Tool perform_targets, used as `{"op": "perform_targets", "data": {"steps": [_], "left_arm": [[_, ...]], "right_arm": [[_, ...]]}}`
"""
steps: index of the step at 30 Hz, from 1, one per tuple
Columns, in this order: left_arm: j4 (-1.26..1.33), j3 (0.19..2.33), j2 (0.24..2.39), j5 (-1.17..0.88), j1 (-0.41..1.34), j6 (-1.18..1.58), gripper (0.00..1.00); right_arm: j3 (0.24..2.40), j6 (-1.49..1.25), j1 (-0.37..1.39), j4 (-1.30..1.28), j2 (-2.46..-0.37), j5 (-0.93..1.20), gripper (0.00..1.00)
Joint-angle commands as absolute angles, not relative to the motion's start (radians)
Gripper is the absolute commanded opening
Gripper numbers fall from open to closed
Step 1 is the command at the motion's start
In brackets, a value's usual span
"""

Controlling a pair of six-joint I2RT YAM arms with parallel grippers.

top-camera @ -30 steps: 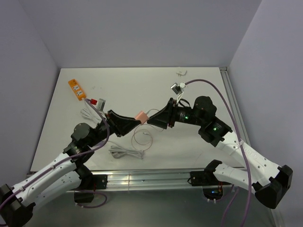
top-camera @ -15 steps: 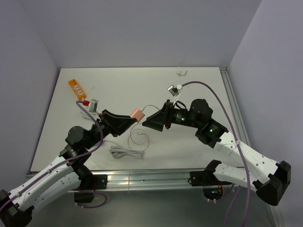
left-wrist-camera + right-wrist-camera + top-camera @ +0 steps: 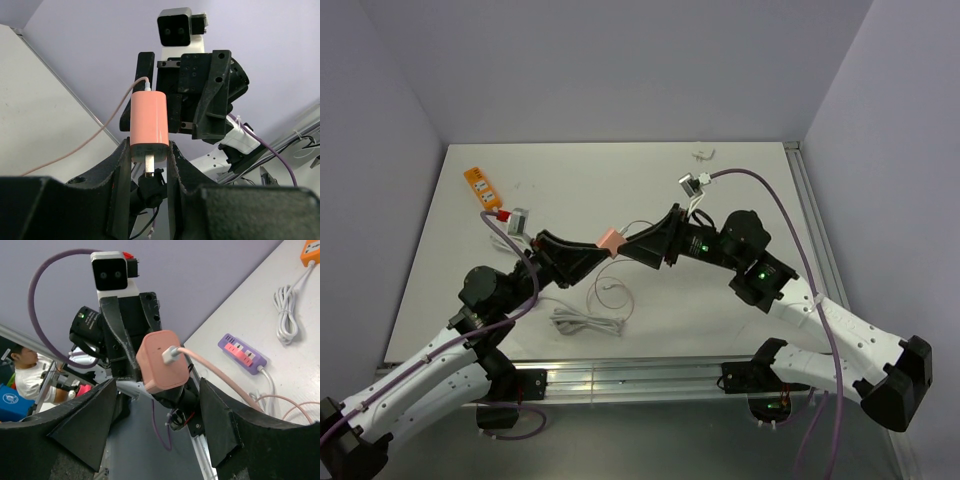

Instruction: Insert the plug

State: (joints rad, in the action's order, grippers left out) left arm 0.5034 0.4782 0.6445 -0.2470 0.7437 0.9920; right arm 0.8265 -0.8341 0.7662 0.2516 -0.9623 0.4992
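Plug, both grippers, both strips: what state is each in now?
plug: in the air, not plugged in
left gripper: shut on plug
right gripper: open, not touching plug
lilac strip: flat on table, sockets empty
orange strip: flat on table, far left

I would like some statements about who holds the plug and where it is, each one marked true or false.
1. The left tool is shut on the plug. True.
2. The right tool also clamps the plug. False: its fingers stand open on either side, apart from it.
3. The plug sits in the orange power strip. False: it is held above the table; the orange power strip lies apart, at the far left.
4. A thin pink cord leaves the plug's end opposite the prong. True.
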Motion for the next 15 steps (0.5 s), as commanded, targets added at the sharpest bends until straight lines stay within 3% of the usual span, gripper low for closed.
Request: {"op": "perform_targets", "data": {"steps": [1, 6, 15], "left_arm": [[0.587, 0.492, 0.630, -0.282, 0.741, 1.019, 0.01], [0.614, 0.485, 0.637, -0.299, 0.742, 1.042, 0.01], [0.609, 0.474, 0.643, -0.305, 0.741, 1.045, 0.01]], "right_arm": [[0.862, -0.838, 0.772, 0.331, -0.980, 0.476, 0.73], [0.868, -0.834, 0.773, 0.386, -1.003, 0.466, 0.72], [0.904, -0.838, 0.773, 0.442, -1.052, 0.508, 0.58]]}}
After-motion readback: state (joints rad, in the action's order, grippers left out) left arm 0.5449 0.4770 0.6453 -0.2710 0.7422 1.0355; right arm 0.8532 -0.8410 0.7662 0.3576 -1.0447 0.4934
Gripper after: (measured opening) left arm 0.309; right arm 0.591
